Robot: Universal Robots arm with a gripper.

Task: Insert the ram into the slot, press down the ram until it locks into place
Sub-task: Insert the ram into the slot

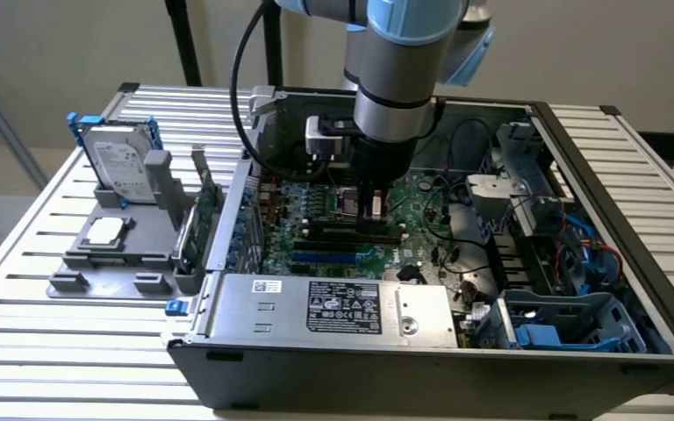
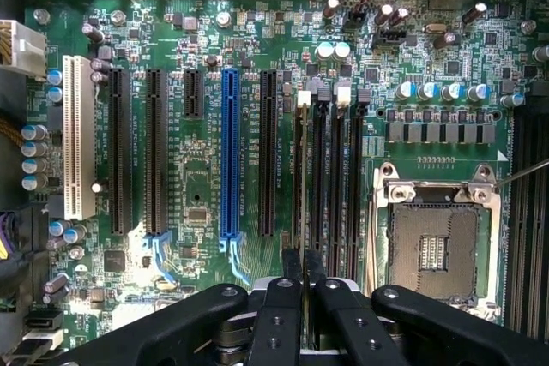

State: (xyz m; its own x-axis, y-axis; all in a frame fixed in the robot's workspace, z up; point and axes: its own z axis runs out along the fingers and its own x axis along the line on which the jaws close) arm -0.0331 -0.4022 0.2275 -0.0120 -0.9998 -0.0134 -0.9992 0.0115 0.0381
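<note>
Green chip-studded motherboard (image 2: 197, 169) lies beneath black fingers (image 2: 301, 273) pinching the thin flat ram (image 2: 298, 177) edgewise.

The arm (image 1: 398, 79) is cut off by the exterior view's upper edge, and the gripper (image 1: 370, 209) covers the black memory sockets (image 2: 336, 177) beneath it — whether the ram sits in one cannot be told. The label (image 1: 343, 309) on the power supply (image 1: 243, 307) has print too small to read.
</note>
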